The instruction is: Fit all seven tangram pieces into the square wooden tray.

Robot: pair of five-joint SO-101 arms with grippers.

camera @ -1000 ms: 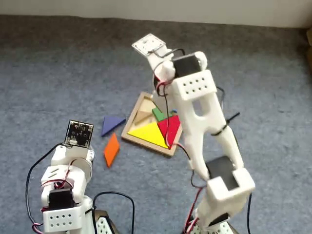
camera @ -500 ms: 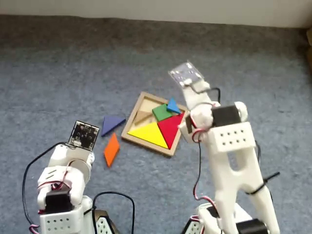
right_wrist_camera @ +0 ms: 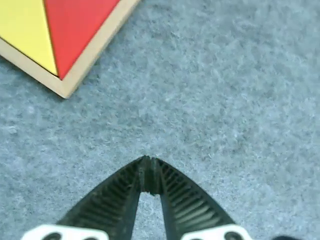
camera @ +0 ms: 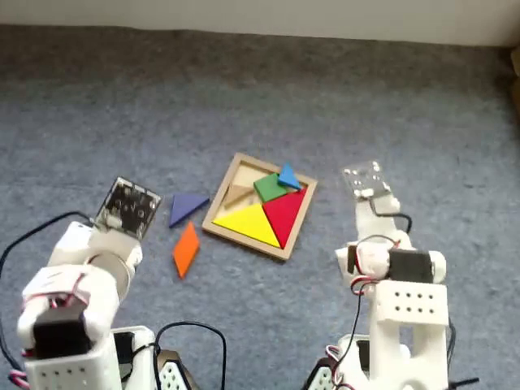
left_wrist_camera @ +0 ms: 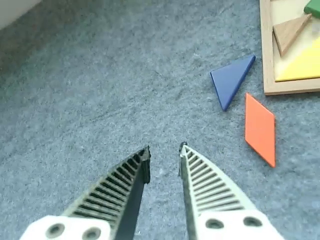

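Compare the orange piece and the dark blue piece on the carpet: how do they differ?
The orange piece is a parallelogram; the dark blue piece is a triangle. The dark blue piece lies nearer the wooden tray than the orange piece. Both lie flat on the carpet, outside the tray.

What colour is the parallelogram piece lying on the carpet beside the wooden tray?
Orange; the flat parallelogram piece shows best in the left wrist view.

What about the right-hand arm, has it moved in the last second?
Yes. The right gripper pulled back from over the wooden tray, now above carpet to its right.
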